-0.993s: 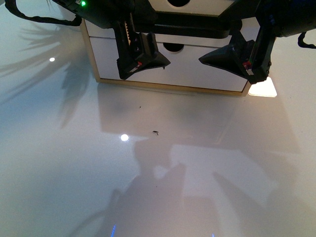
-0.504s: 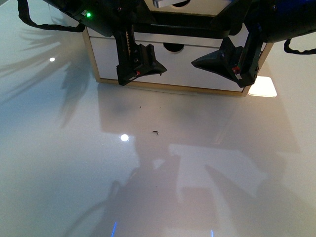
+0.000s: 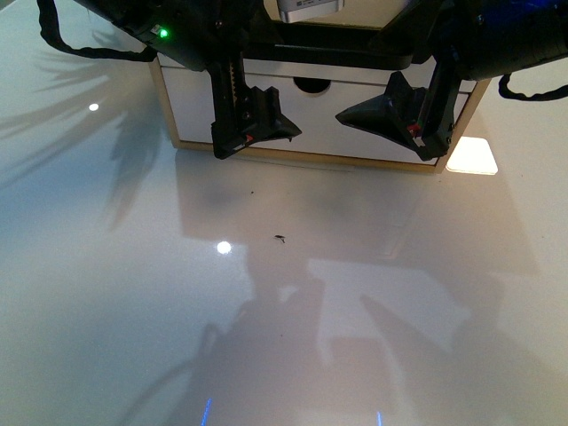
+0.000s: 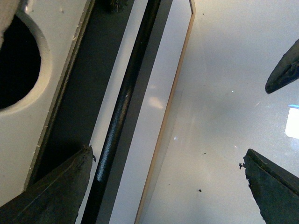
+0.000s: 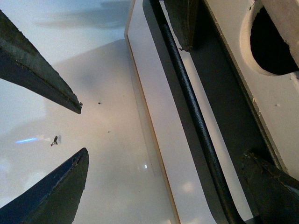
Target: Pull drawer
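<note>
The drawer (image 3: 355,69) is white-fronted, with a long black bar handle (image 3: 346,55) in a dark recess. It sits in a wood-edged cabinet at the back. The handle (image 4: 122,107) also runs through the left wrist view beside a round notch (image 4: 14,60), and the handle (image 5: 191,107) crosses the right wrist view. My left gripper (image 3: 257,106) (image 4: 167,154) is open and straddles the bar, one finger in the recess. My right gripper (image 3: 399,98) (image 5: 163,156) is open and straddles the bar the same way, further right. Nothing is gripped.
Below the handled drawer is a plain white drawer front (image 3: 355,120) with a dark semicircular notch (image 3: 311,86). The cabinet's wooden base edge (image 3: 311,155) meets a glossy white table (image 3: 266,311). A dark speck (image 3: 280,238) lies on the table, and a bright patch (image 3: 472,157) is by the cabinet's right corner.
My right gripper has shifted left and a little down in the overhead view. The left gripper has hardly moved. Both stay open.
</note>
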